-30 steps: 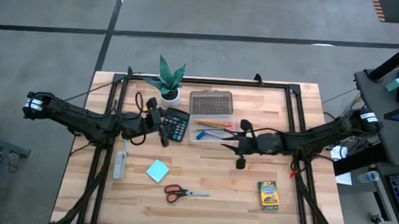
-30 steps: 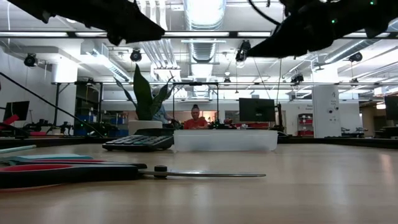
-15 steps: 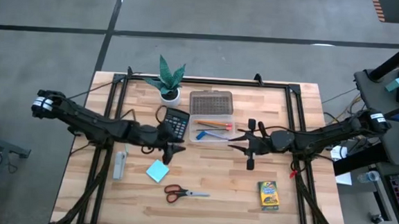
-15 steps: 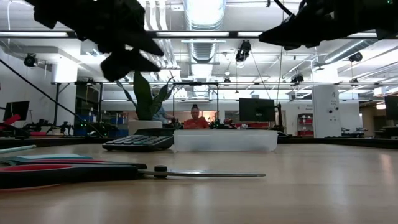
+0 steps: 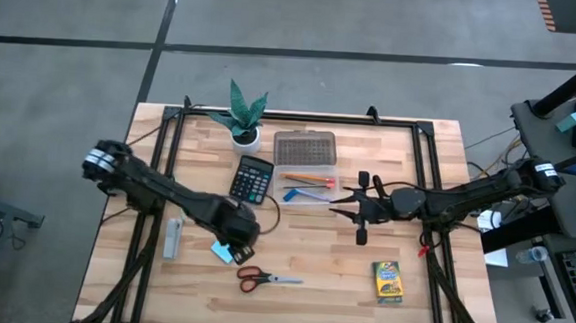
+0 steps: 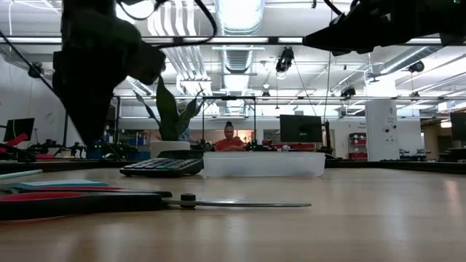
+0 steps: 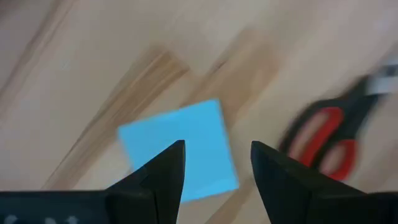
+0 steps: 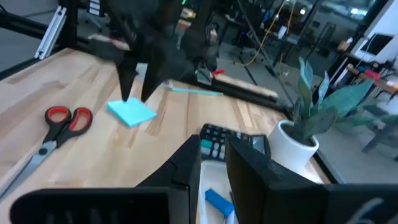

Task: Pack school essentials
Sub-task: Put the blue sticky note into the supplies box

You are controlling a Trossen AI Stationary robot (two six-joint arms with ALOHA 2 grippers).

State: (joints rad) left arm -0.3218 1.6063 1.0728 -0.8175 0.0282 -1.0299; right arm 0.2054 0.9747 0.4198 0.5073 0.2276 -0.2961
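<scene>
The light-blue note pad [image 5: 224,251] [image 7: 180,149] lies flat on the table. My left gripper [image 5: 236,239] [image 7: 214,155] hangs over it, open, fingers pointing down and clear of it, as the low view shows [image 6: 91,142]. Red-handled scissors [image 5: 266,277] [image 7: 323,140] lie just nearer. The yellow-green crayon box [image 5: 388,281] lies near the right front. Pens and a blue piece lie in the clear box [image 5: 304,188]. My right gripper [image 5: 337,205] [image 8: 213,158] hovers right of that box, pointing left, open by a narrow gap.
A calculator [image 5: 253,179] sits left of the clear box, the grey lid [image 5: 304,145] behind it, and a potted plant [image 5: 243,114] at the far edge. A grey object [image 5: 171,240] lies left of the note pad. Bare wood spans between scissors and crayon box.
My left gripper has swung from beside the calculator toward the near edge and a little right, tipped its fingers downward and come down over the note pad. My right gripper drew slightly right, away from the clear box, then held still.
</scene>
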